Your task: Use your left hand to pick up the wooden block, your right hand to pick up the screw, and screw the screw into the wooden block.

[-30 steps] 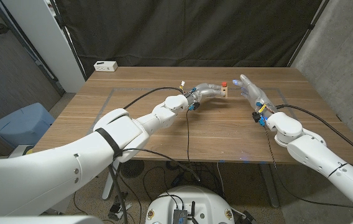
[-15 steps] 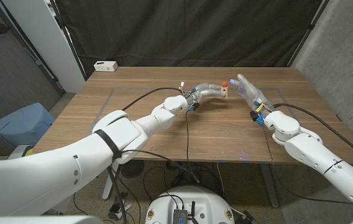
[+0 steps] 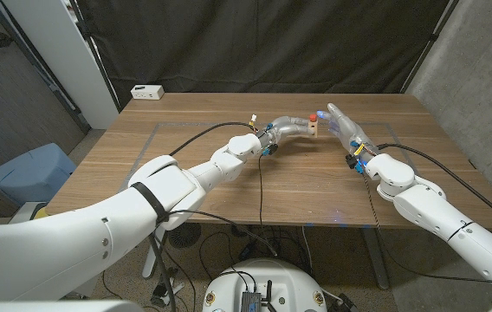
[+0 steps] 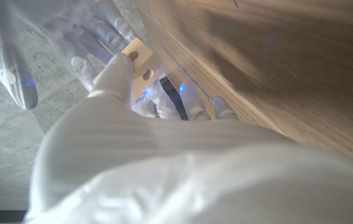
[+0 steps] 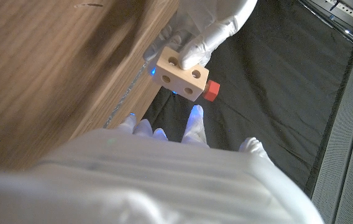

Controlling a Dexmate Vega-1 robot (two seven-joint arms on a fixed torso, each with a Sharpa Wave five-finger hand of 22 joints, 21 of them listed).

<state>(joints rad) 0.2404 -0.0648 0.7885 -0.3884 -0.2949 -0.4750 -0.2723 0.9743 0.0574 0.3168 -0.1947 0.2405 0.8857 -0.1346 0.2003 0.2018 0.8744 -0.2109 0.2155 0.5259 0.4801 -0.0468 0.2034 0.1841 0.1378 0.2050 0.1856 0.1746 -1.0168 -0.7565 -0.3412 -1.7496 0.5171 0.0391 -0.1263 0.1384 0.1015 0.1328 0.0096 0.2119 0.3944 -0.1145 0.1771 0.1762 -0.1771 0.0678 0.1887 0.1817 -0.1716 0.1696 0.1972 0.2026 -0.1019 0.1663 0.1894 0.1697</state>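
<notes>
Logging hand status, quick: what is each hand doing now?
Left hand: holding the wooden block, red screw in it.
Right hand: open, holding nothing.

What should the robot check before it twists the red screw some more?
1. Left robot hand holds the wooden block: ok.
2. Block lifted off the table: ok.
3. Red screw sits in the block: ok; its head sticks out of one face.
4. Right robot hand grips the screw: not ok; its fingers are spread beside it.
5. How deep the screw sits: cannot tell.
</notes>
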